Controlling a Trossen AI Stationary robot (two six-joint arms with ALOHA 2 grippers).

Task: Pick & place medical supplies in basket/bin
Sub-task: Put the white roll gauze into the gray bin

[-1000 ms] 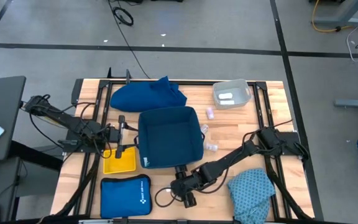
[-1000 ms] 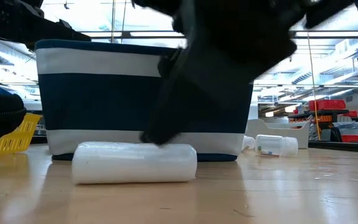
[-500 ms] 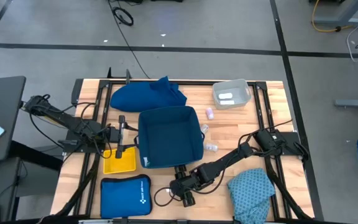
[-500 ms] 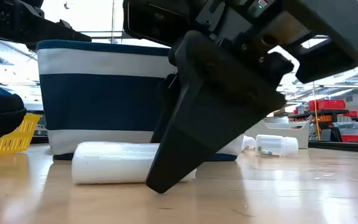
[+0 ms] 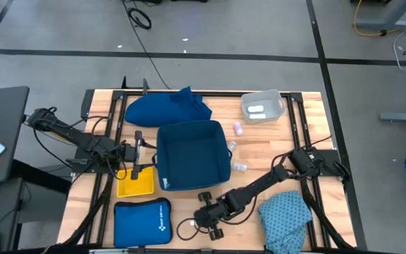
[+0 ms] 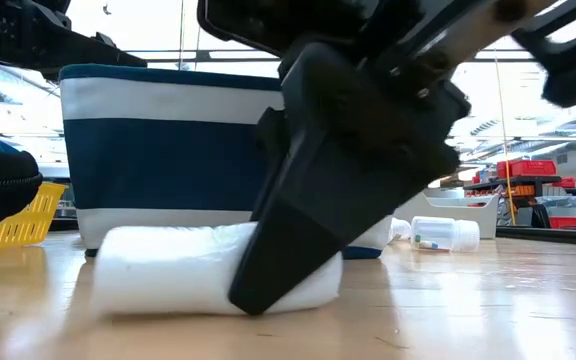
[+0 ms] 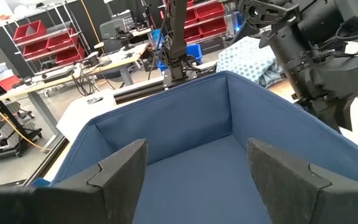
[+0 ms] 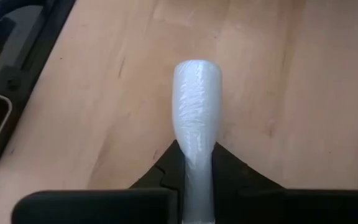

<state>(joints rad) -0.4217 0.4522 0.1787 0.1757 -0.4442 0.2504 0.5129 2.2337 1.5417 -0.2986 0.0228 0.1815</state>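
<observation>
— Where do we have the right tool (image 8: 196,163) now?

— Low on the wooden surface (image 5: 259,141), just in front of the dark-blue basket (image 5: 192,154). Its fingers (image 6: 298,215) are clamped on a white roll (image 8: 195,102), which lies on its side on the wood; one end sticks out past the fingertips.

— And from table height?

— We see the roll (image 6: 168,270) touching the surface, with the basket's blue-and-white wall (image 6: 158,150) right behind it and a dark finger across its end.

— The left tool (image 7: 194,165)?

— It hovers at the basket's left edge, fingers wide apart, holding nothing, with the basket's inside (image 7: 210,168) ahead of it.

— The other supplies?

— The dark-blue cloth (image 5: 166,107) lies behind the basket, the teal speckled cloth (image 5: 285,214) at the near right corner, small vials (image 5: 237,166) just right of the basket, and a clear bin (image 5: 263,106) at the far right. The bright-blue pouch (image 5: 142,222) sits at the near left, beside a yellow tray (image 5: 135,185).
</observation>
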